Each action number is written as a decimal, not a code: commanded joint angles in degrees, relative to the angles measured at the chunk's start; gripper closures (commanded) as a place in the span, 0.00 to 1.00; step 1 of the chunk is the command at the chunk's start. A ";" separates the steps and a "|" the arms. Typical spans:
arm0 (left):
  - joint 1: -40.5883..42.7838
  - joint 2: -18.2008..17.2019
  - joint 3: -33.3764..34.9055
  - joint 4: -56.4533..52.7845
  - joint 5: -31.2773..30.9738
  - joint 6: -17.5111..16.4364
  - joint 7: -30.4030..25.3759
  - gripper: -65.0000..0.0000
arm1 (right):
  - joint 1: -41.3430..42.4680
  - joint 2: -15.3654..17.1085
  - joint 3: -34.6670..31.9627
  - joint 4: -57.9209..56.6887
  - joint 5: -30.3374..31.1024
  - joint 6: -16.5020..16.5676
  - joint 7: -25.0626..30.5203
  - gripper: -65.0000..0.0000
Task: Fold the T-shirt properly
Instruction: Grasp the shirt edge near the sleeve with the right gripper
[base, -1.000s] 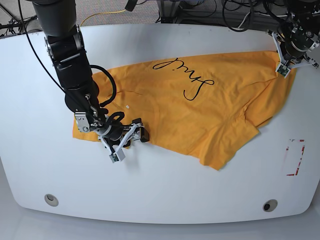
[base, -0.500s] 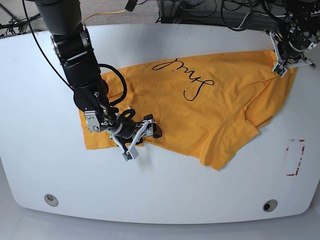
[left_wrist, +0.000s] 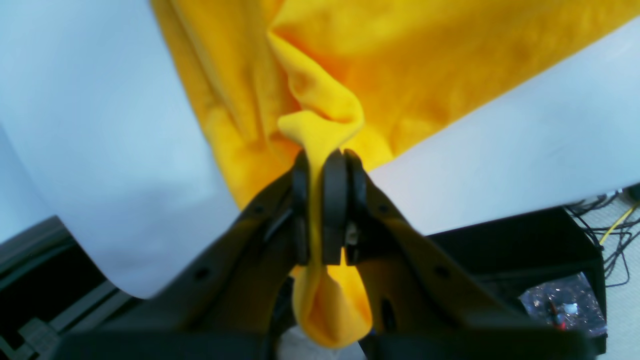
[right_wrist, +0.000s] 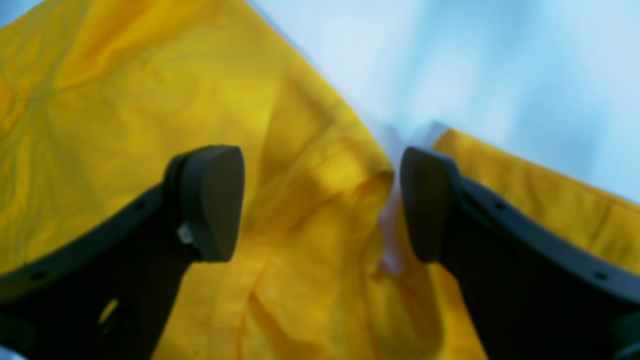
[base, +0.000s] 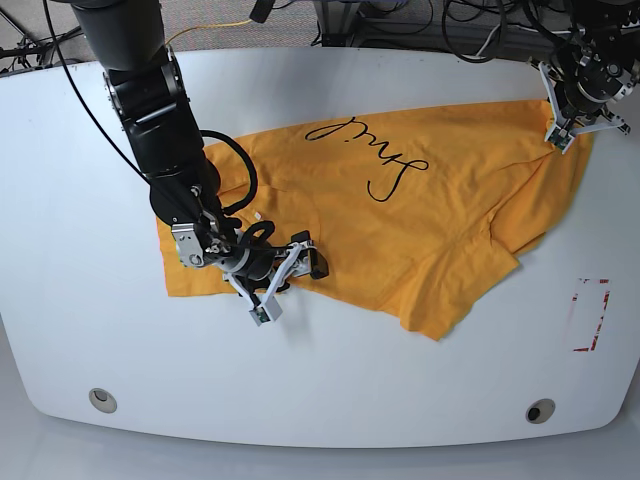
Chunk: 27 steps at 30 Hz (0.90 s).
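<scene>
**T-shirt spread on white worktop, one corner pinched**

The T-shirt lies mostly flat across the middle of the worktop, orange-yellow, black cursive script facing up and reading upside down from the base view. One part juts toward the near edge as a folded flap, wrinkled where it meets the body.

The left gripper, at the far right corner in the base view, is pressed together on a bunched fold of the T-shirt; cloth runs between the black pads and bulges out behind them.

The right gripper sits low at the shirt's near left edge with its jaws spread. The wrist view shows both black fingers apart over yellow cloth and a hem, nothing between them gripped; whether they touch the cloth cannot be told, that view is blurred.

Worktop: white, glossy, rounded corners. Two round inserts near the front edge. A red-and-white marker patch on the right side, well apart from the shirt.

Room: black cables and a yellow cable on the floor behind the worktop, dark frame pieces beyond.
</scene>
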 joint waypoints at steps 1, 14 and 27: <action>-0.16 -0.99 -0.40 0.61 0.00 0.34 -0.24 1.00 | 1.72 -0.52 0.19 1.40 1.14 0.48 1.05 0.28; -0.16 -0.81 -0.40 0.61 0.00 0.34 -0.24 1.00 | -1.18 -1.48 0.27 7.55 1.40 0.48 -0.18 0.28; -0.16 -0.72 -0.31 0.61 0.00 0.34 -0.24 1.00 | -1.09 -1.66 0.36 3.95 0.87 0.48 0.96 0.46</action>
